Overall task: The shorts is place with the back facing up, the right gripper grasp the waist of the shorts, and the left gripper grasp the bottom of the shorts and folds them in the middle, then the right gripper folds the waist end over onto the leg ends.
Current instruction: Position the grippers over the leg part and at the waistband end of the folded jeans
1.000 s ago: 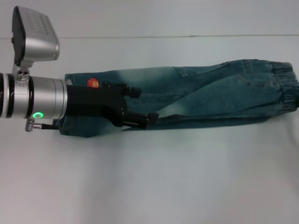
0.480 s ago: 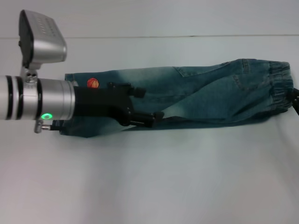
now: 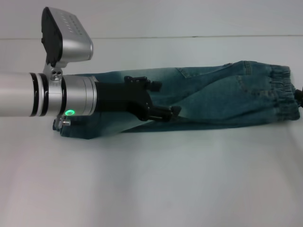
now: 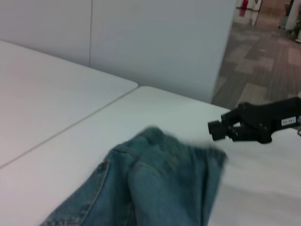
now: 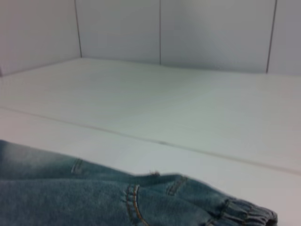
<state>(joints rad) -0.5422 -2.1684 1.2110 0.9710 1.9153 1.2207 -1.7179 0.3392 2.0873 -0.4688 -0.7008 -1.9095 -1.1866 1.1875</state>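
The left end effector (image 3: 160,99) hovers over the middle of the shorts (image 3: 213,99), fingers spread wide and empty, its arm reaching in level from the bench's (image 3: 151,179) left edge. The shorts lie folded lengthwise across the bench, the waist (image 3: 284,94) toward the right edge. There the right end effector (image 4: 225,130) sits just beside the waist, its opening unclear.

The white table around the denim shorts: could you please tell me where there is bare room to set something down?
The white table is bare in a wide strip on the robot's side of the blue-green faded denim shorts, and in a narrower strip beyond them. It is crowded over the shorts' left half, where the left gripper hangs, and by the ruffled waist, where the right gripper waits.
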